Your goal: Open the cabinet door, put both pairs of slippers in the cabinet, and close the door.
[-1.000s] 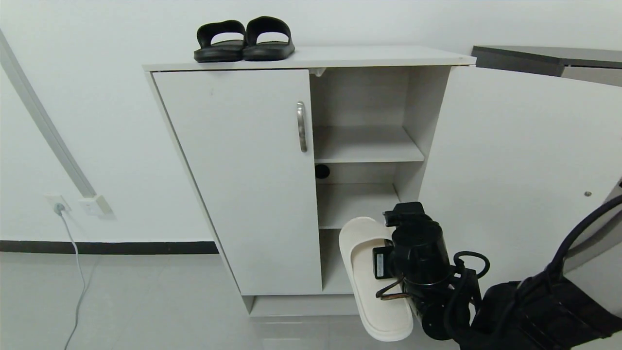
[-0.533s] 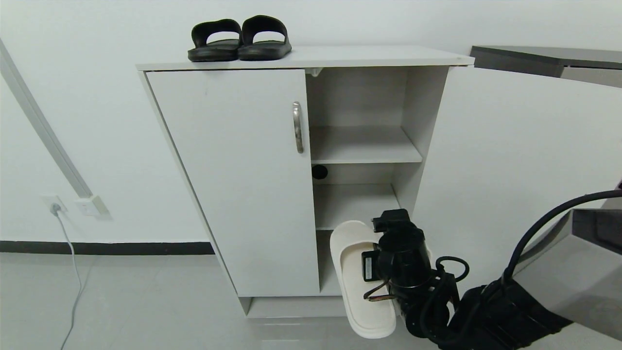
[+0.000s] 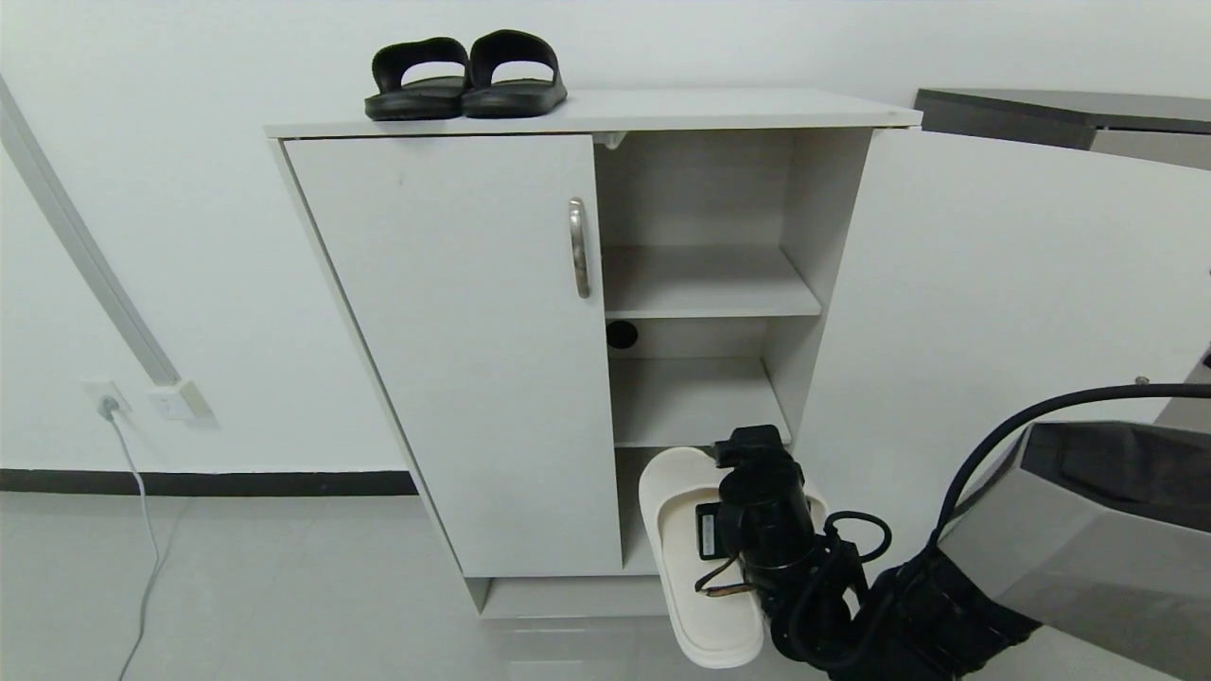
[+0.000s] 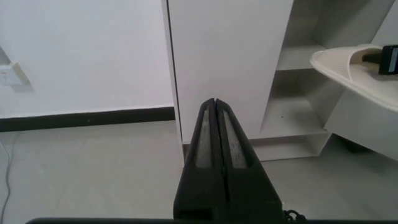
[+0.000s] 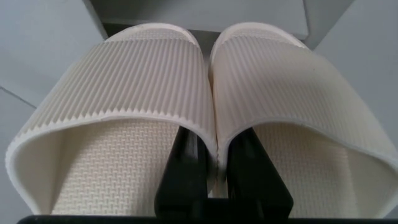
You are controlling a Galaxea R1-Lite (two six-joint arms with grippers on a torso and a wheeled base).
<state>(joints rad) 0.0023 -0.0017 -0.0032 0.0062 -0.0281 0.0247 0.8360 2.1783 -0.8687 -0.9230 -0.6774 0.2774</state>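
While my right gripper [image 5: 214, 177] pinches the touching inner edges of the two white slippers [image 3: 695, 577] between its fingers [image 5: 186, 168], one finger under each ribbed strap, the pair sits side by side with its toes toward the cabinet [image 3: 719, 110], right at the mouth of the lowest compartment; I cannot tell whether the toes have crossed its front edge. A small label [image 3: 710, 532] on that gripper carries print too small to read. My left gripper [image 4: 214, 109] has its fingers pressed together on nothing and hangs over the floor, facing the foot of the left door [image 3: 454, 350], well apart from the white pair. That door is shut, with its metal handle [image 3: 577, 248] at the inner edge, and it covers the left half of the cabinet. The right door [image 3: 993, 312] stands wide open, close beside my right arm. Two bare shelves [image 3: 710, 284] lie above the slippers, with a round hole [image 3: 623, 333] in the back panel between them. The black slippers [image 3: 468, 76] rest side by side on the cabinet top, over the shut door. On the wall to the left are a socket [image 3: 109, 397], its cable [image 3: 142, 539] trailing to the floor.
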